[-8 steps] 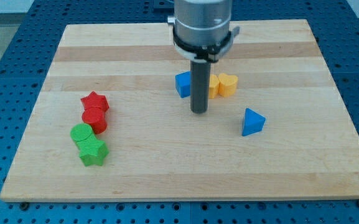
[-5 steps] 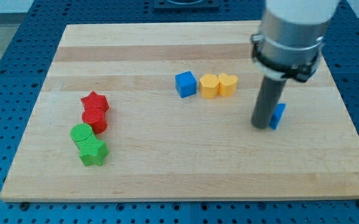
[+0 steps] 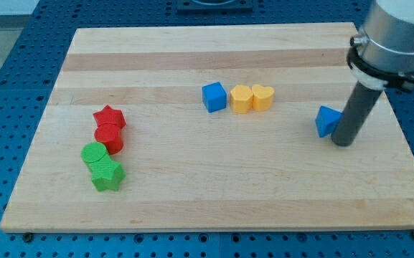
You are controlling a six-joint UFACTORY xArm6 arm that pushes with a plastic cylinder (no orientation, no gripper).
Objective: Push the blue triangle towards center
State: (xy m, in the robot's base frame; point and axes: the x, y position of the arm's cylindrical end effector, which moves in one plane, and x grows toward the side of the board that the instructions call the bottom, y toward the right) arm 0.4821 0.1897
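Observation:
The blue triangle lies on the wooden board at the view's right. My tip stands just to its right and slightly below, touching or nearly touching it. The dark rod partly hides the triangle's right side.
A blue cube sits near the board's middle with a yellow hexagon and a yellow heart to its right. At the view's left are a red star, a red cylinder, a green cylinder and a green star.
My tip swung from the board's middle to the right, passing left of the blue triangle and ending on its right side. The triangle moved up and to the right.

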